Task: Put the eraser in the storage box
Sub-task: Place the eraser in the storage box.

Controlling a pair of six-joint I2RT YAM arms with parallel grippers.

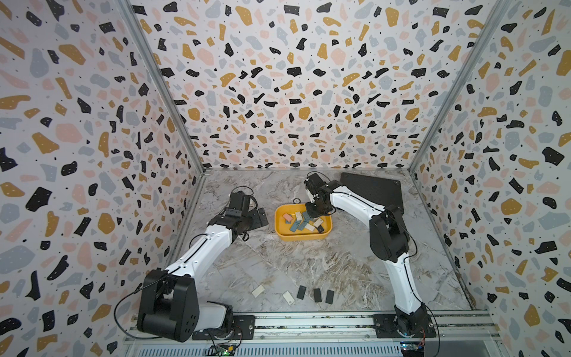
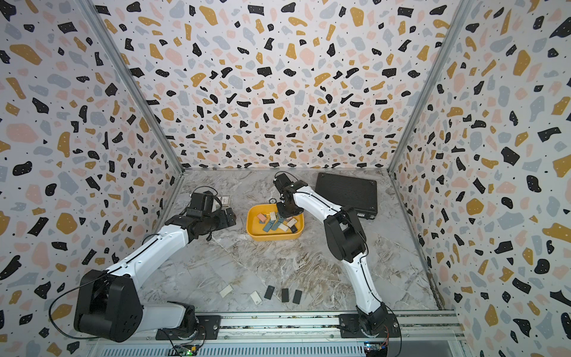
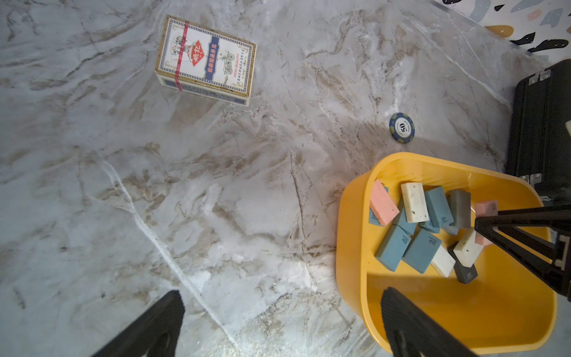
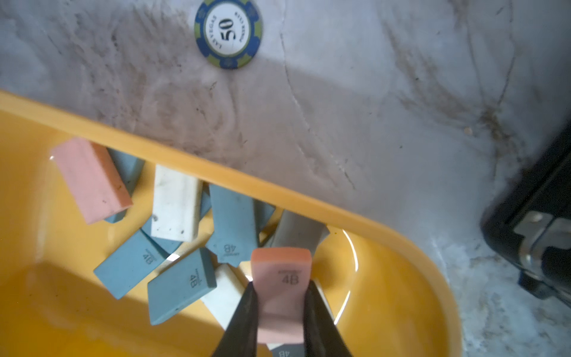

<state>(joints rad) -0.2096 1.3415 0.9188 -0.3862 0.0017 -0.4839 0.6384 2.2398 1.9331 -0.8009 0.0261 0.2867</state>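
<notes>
In both top views your right hand (image 1: 311,215) points down into the storage box (image 1: 301,237), over its far side nearest the black case (image 1: 370,188); your left hand (image 1: 259,218) hangs just beside the box's opposite end, jaws spread wide and holding nothing. Well apart from both hands, near the arm bases, five small flat blocks (image 1: 317,295) lie on the bench (image 1: 309,265), two white and three black.

In the left wrist view you see the left hand's fingers (image 3: 154,324) far apart, one over bare bench, the other over the box's rim. Ahead of that hand sit a card pack (image 3: 205,60) and a poker chip (image 3: 401,127). The right hand's tips are clamped on a pink eraser (image 3: 486,210) above the loose erasers (image 3: 421,250) heaped in the box.

In the right wrist view the right hand pinches the pink eraser by its long sides, the "4B" mark facing the camera. The eraser is inside the box's rim, just above blue, white and grey erasers; whether it touches them you cannot tell. The chip lies beyond the rim on the bench, past the hand, and the case's latch shows off to one side
</notes>
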